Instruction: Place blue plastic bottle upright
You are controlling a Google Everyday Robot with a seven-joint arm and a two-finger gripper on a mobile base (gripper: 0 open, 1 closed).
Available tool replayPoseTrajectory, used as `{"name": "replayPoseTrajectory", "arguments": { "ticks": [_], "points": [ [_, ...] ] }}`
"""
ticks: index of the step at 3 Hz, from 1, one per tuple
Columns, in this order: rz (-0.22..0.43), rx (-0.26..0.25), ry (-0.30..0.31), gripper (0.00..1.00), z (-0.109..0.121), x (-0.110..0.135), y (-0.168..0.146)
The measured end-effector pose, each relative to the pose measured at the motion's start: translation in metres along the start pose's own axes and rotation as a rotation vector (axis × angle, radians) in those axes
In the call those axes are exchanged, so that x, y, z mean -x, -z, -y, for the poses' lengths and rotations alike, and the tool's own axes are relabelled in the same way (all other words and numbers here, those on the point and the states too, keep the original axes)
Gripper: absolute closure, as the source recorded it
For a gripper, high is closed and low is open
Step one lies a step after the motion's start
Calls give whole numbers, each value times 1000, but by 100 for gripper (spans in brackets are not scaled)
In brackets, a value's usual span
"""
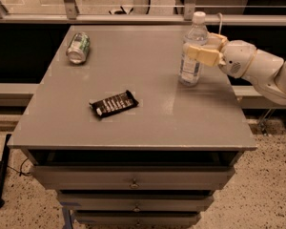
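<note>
The blue plastic bottle (pixel 190 73), clear with a white cap and a pale label, stands upright on the grey table (pixel 148 123) near its far right edge. My gripper (pixel 194 47) reaches in from the right at the bottle's mid-height. One cream finger (pixel 202 54) lies across the bottle's near side and the other shows behind it, so the gripper is shut on the bottle. The bottle's base rests on the tabletop.
A green-and-silver drink can (pixel 78 47) lies on its side at the far left. A dark snack bar (pixel 113 103) lies left of the middle. Drawers (pixel 133 180) sit below the front edge. A rail (pixel 133 19) runs behind the table.
</note>
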State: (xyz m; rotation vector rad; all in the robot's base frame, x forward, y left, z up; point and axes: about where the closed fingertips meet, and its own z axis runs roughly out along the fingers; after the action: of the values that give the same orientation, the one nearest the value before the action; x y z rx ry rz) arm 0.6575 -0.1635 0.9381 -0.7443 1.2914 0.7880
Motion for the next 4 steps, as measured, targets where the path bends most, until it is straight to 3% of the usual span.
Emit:
{"name": "replayPoseTrajectory", "arguments": {
  "ticks": [1, 4],
  "points": [
    [1, -9, -25, 83, 2, -3, 3],
    [2, -9, -25, 12, 2, -1, 3]
  ]
}}
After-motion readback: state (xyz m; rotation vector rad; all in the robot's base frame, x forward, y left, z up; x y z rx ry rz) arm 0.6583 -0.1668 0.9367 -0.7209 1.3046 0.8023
